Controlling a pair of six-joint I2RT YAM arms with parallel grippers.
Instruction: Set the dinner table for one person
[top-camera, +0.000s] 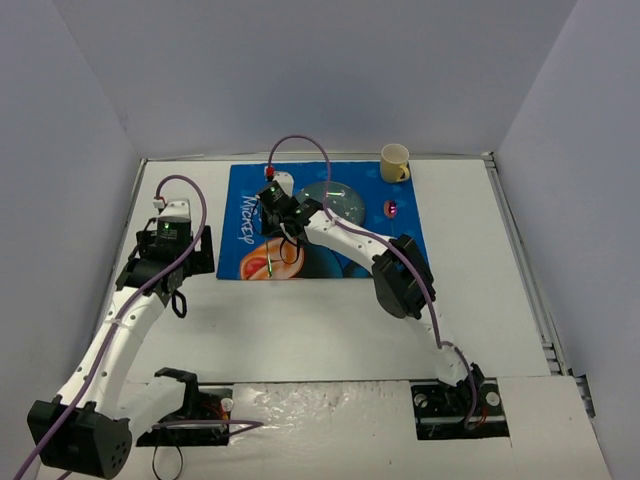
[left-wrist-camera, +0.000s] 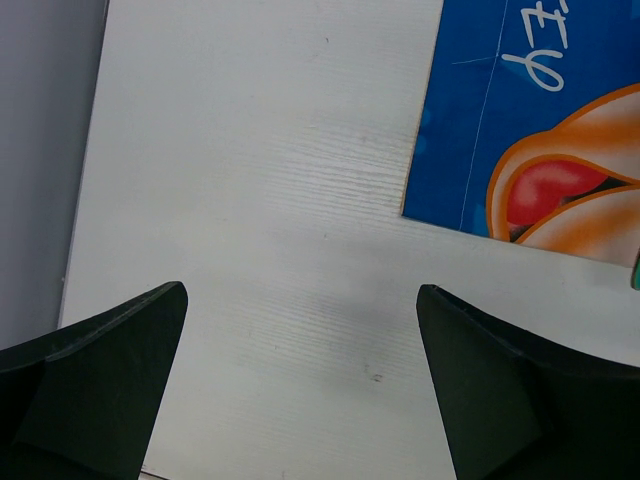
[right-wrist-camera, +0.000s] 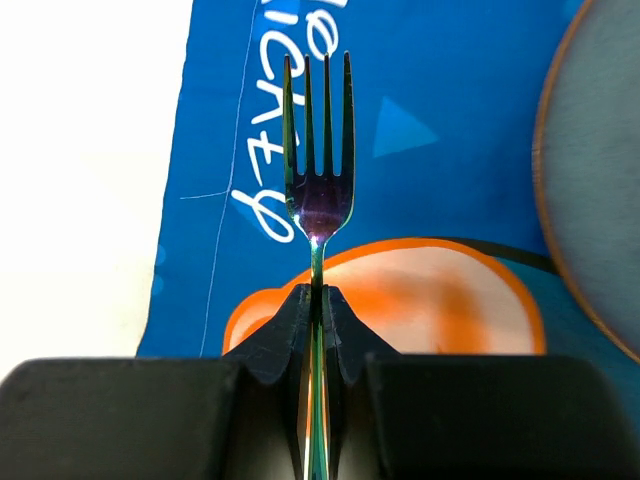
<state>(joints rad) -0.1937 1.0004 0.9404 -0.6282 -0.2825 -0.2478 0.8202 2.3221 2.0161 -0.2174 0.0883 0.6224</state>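
Right fingers are pinched shut on the handle of the fork, tines pointing straight ahead over the blue Mickey placemat on the bench, plate to its right, while the left fingers gape wide over bare bench nearby.

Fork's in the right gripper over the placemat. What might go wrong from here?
The right gripper pinches the fork only by its thin handle, so it may swivel or slip. The plate lies close beside it; a drifting fork could land on its rim rather than the placemat.
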